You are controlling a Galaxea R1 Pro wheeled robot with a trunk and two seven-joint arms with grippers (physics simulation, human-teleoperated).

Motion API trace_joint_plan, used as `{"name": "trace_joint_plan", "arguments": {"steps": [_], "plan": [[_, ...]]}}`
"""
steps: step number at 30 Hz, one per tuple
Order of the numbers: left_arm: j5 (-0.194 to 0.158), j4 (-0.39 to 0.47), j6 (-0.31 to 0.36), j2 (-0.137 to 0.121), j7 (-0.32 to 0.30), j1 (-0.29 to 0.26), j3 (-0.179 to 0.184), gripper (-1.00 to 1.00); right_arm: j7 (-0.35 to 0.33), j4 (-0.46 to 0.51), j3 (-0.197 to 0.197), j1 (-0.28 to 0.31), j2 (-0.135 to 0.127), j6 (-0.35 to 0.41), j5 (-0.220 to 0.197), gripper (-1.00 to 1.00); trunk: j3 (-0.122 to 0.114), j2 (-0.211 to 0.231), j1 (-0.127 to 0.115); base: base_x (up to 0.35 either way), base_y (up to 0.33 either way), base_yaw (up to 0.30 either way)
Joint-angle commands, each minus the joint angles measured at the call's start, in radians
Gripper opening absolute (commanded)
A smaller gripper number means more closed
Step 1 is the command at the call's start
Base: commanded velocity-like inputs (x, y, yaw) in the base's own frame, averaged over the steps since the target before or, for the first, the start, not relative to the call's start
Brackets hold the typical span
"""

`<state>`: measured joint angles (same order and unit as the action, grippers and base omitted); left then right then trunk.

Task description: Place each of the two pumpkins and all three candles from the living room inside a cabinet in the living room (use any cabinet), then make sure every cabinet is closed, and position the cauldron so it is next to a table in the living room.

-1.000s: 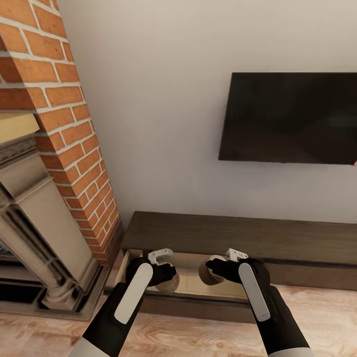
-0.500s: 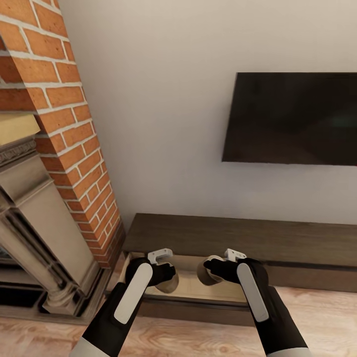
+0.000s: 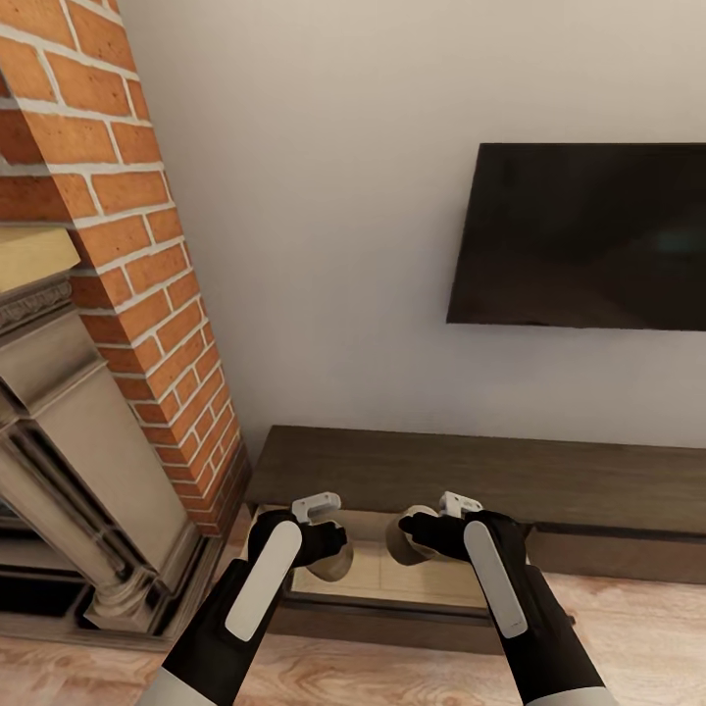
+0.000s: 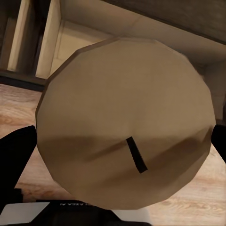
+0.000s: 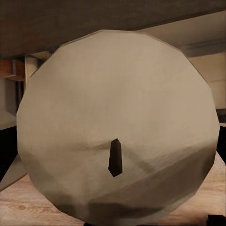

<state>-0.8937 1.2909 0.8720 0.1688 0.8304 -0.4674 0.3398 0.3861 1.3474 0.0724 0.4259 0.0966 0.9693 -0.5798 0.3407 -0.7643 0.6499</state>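
Each arm carried one candle. The left candle [image 4: 125,125] sat between the left gripper's [image 3: 333,551] jaws, which were spread just wide enough to take its round body and pressed it from both sides; the left wrist view looked straight onto its flat tan top and short dark wick [image 4: 135,155], with a black finger [image 4: 16,162] at each side edge. The right candle [image 5: 117,127] was clamped the same way in the right gripper [image 3: 410,539], its wick [image 5: 115,157] pointing at the camera.

From the head view, both candles hung above an open drawer [image 3: 412,579] at the left end of the cabinet [image 3: 471,471], the left one [image 3: 339,564] over the drawer's left part and the right one [image 3: 404,537] nearer its middle. Whether either candle touched the pale drawer floor could not be told. The drawer's dark front [image 3: 392,620] stood out over the wooden floor [image 3: 628,628].

The cabinet ran along a plain white wall [image 3: 324,245] under a dark television [image 3: 588,235]. Just beside its left end rose a red brick chimney [image 3: 127,216] with a carved stone fireplace surround [image 3: 69,431].
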Motion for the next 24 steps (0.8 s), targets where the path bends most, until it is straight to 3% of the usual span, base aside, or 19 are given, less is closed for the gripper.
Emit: {"name": "trace_joint_plan", "arguments": {"steps": [1, 5, 8, 24], "plan": [[-0.010, -0.001, 0.001, 0.000, 0.011, -0.001, 0.001, -1.00, 0.013, 0.001, 0.001, 0.001, 0.000, 0.003, -0.009, -1.00, 0.001, -0.001, 0.000, 0.005, 0.004, 0.000], [-0.007, -0.047, -0.001, 0.000, 0.012, -0.001, -0.001, -1.00, 0.030, -0.014, 0.001, 0.001, 0.002, 0.007, -0.002, -1.00, 0.001, -0.001, 0.000, 0.001, 0.001, 0.000], [-0.005, -0.151, -0.043, 0.003, 0.008, 0.001, -0.007, -1.00, 0.078, -0.037, 0.010, 0.005, 0.001, 0.009, -0.001, -1.00, 0.001, -0.001, 0.000, 0.000, 0.000, 0.000], [0.004, -0.112, -0.085, 0.003, 0.004, 0.001, -0.005, -1.00, 0.094, -0.048, 0.014, 0.007, 0.002, 0.035, -0.002, -1.00, 0.001, -0.001, 0.000, 0.000, 0.000, 0.000]]}}
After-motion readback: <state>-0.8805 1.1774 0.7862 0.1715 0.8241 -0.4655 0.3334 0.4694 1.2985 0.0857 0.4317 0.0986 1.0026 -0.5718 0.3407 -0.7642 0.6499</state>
